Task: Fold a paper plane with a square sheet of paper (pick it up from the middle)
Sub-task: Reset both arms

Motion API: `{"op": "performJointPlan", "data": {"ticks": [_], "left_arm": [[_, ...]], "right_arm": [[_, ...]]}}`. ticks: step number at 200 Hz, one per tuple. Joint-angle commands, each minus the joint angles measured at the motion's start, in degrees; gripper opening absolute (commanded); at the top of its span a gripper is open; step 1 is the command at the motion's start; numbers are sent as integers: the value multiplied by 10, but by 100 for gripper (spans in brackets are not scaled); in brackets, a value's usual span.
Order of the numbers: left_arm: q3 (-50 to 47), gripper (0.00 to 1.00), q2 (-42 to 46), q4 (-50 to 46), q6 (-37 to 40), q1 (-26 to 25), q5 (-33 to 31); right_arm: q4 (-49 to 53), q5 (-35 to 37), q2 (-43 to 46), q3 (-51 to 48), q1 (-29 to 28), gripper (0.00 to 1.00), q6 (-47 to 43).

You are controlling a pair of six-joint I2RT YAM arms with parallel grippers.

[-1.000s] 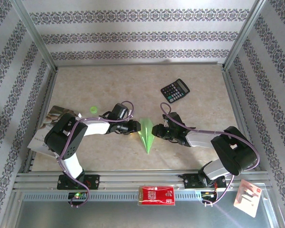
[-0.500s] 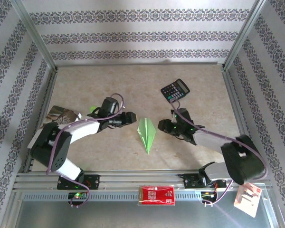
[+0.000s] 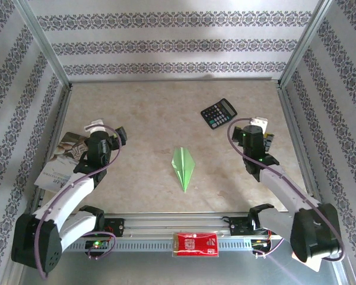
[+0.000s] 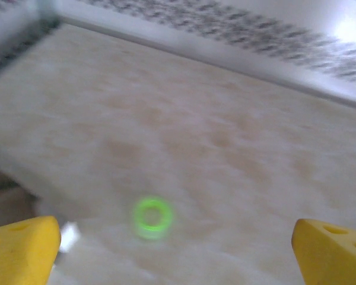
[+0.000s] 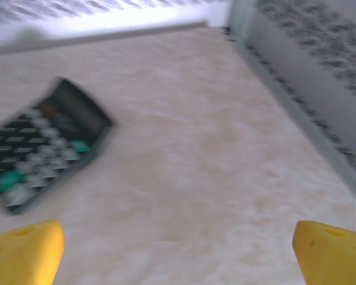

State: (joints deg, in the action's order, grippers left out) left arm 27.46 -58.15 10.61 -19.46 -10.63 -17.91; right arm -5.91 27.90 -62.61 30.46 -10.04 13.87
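Far left, the left gripper (image 3: 102, 132) hovers with its fingers spread wide above a small green ring (image 4: 152, 215). The paper plane (image 3: 183, 167) lies flat mid-table, nose pointing near, well apart from both arms. Right gripper (image 3: 256, 126), likewise spread wide, hangs just right of the calculator (image 3: 219, 113).

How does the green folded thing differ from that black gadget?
The paper plane is light green, the calculator black. The paper plane is a slim pointed dart; the calculator is a rectangle with keys. The paper plane lies central, the calculator farther back and right. Both rest on the table.
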Motion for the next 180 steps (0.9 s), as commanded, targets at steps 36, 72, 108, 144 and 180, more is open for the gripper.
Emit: {"op": "performJointPlan", "data": {"ticks": [36,72,108,144,180], "left_arm": [[-29,100,-230,292,172,65,32],[-17,100,-299,346,187,87,100],[-76,100,-322,462,182,102,140],[-59,100,-332,453,189,102,141],[-63,100,-330,454,188,102,140]], "right_arm": [[-288,-67,-101,-89,54,98,-77],[-404,-138,-141,-104,82,98,-89],[-539,-186,-247,-128,88,98,-97],[-503,-184,-244,-111,88,98,-97],[-500,-179,-247,-111,82,98,-103]]}}
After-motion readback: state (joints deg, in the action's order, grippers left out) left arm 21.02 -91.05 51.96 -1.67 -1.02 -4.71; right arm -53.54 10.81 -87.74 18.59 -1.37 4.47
